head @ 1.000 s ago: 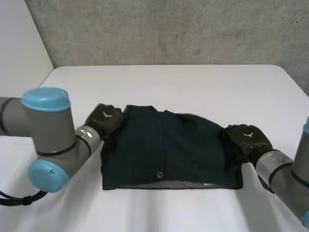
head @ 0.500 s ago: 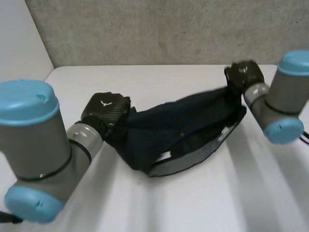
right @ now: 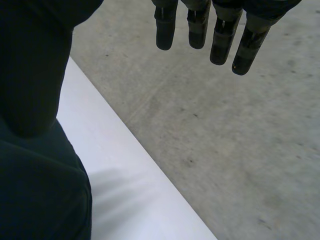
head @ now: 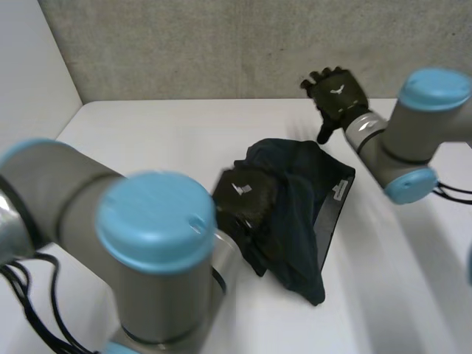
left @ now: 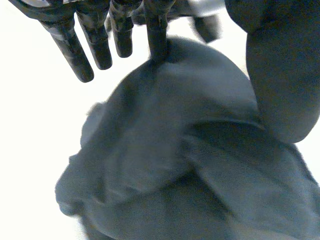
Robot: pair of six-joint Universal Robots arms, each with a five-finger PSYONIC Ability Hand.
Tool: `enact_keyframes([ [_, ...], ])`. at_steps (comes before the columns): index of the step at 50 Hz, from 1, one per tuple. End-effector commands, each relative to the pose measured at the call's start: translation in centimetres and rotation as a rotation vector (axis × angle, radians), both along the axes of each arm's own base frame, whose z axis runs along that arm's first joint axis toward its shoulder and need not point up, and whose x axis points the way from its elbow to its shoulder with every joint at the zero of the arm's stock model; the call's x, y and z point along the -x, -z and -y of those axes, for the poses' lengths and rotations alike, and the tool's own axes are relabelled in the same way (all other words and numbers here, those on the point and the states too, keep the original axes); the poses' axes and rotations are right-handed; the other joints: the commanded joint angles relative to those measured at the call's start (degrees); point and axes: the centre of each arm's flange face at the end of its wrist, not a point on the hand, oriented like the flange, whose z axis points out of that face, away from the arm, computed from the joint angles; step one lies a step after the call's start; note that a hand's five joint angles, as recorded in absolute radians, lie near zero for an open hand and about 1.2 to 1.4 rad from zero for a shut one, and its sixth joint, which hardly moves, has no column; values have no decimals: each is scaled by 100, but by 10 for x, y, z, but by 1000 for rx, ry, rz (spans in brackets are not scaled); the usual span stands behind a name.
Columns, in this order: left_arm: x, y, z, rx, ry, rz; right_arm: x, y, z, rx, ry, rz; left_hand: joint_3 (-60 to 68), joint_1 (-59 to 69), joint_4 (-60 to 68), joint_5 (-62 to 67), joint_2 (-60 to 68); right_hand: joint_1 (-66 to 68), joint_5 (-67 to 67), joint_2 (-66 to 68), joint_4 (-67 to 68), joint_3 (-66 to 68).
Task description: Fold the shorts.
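Shorts [head: 299, 221] lie bunched on the counter [head: 147, 140], long axis near-to-far, under the left hand [head: 247, 193], its fingers straight; the right hand [head: 338, 94] hangs open, well apart, by the far edge.

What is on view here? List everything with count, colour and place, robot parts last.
shorts: one, dark navy, bunched at the table's middle
table: one, white, under the shorts
wall: one, grey concrete, behind the table
left arm: one, grey with light-blue cap, nearest the camera
right arm: one, grey with light-blue caps, at the far right
left hand: one, black, fingers straight, on the shorts
right hand: one, black, open, up near the table's far edge, off the shorts
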Motion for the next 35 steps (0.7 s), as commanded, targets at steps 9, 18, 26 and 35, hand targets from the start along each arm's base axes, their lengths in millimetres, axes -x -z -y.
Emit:
enact_keyframes([
  [9,-62,-53,62,89,-91,-30,51,-39,-100,-366,72,-51,-130,-384,-90,-57,-85,74,-177,-20,-102,24],
  [18,-84,-37,90,61,-156,21,68,6,-164,-669,104,134,-13,-267,27,61,33,597,346,504,422,548],
  [26,-87,28,112,-2,-150,201,70,37,-203,-692,38,126,21,-233,61,95,67,1303,1052,1210,1128,1254],
  [35,-94,74,133,-43,-53,306,59,72,-228,-722,-25,64,474,220,514,548,520,1926,1675,1833,1750,1877],
])
